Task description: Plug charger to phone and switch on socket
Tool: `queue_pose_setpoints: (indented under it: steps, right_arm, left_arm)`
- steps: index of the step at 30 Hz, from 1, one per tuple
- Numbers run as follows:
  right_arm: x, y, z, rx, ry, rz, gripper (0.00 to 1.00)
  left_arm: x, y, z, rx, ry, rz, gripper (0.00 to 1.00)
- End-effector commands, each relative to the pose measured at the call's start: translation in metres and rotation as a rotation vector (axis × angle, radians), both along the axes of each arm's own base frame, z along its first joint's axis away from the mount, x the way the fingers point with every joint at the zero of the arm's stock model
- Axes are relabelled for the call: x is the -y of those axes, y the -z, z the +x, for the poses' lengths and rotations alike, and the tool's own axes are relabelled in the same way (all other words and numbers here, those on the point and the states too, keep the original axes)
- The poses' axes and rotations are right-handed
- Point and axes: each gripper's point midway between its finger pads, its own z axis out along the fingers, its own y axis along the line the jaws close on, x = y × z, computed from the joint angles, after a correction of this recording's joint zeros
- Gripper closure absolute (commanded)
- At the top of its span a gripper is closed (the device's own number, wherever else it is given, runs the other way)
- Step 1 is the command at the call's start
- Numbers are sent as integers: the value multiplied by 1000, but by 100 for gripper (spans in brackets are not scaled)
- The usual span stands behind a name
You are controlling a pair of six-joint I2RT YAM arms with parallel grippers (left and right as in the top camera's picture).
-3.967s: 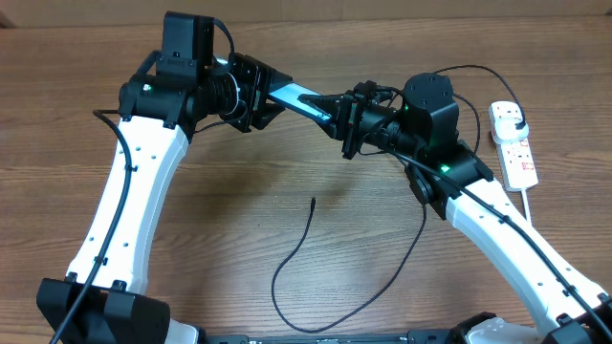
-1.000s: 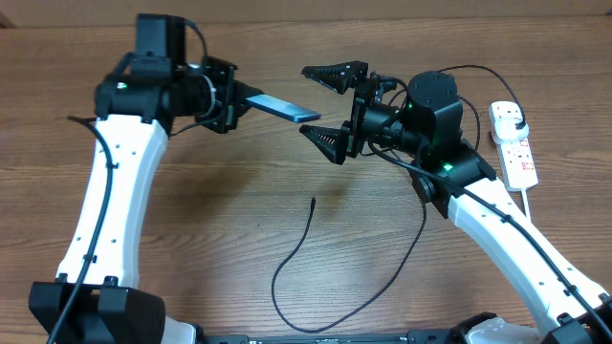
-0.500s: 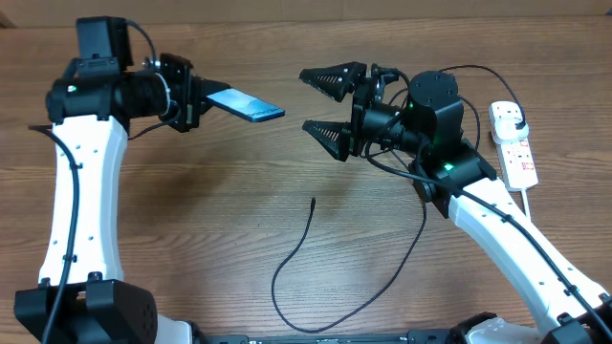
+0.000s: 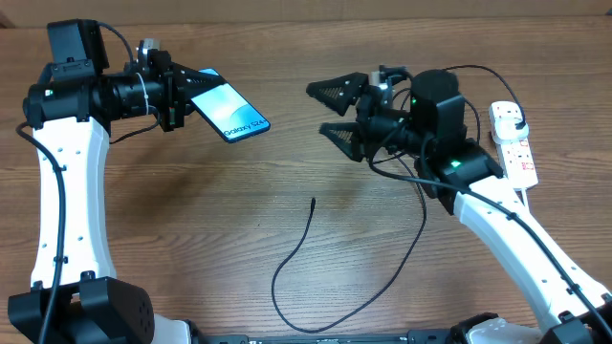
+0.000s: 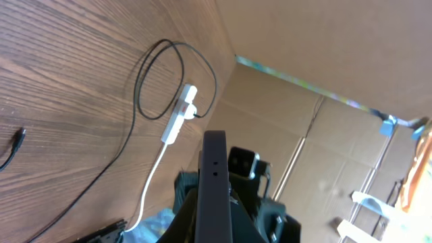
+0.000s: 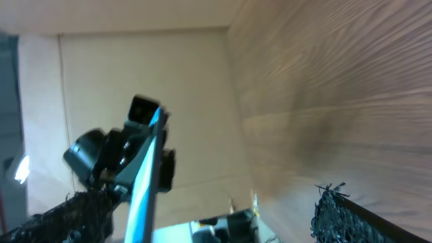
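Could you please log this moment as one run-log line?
left fingers: shut on phone, midair | right fingers: open, empty | charger: tip loose on table | socket: untouched

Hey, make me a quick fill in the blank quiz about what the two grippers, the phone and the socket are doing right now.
The left gripper is ___ on the phone.
The right gripper stands ___, holding nothing.
The socket lies nearer the ___ gripper.
Missing words: shut, open, right.

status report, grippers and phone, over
Left gripper shut on phone, held above table. Right gripper open, empty. Charger loose on table, not connected to phone.
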Motion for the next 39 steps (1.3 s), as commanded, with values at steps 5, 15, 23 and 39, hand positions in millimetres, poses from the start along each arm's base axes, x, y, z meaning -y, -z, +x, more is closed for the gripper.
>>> queue_pose_setpoints:
  steps: [5, 15, 23, 39]
  right_arm:
    - [37, -5, 17, 56, 60, -132, 1]
    - [69, 7, 13, 17, 153, -436, 1]
    - [70, 74, -19, -135, 68, -706, 1]
    - [14, 201, -69, -334, -166, -1024, 0]
  left_arm:
    - [-1, -15, -4, 64, 50, -64, 96]
    - [-19, -15, -1, 66, 3, -61, 96]
    - [-22, -14, 0, 64, -7, -55, 96]
    - [-22, -14, 0, 64, -8, -55, 96]
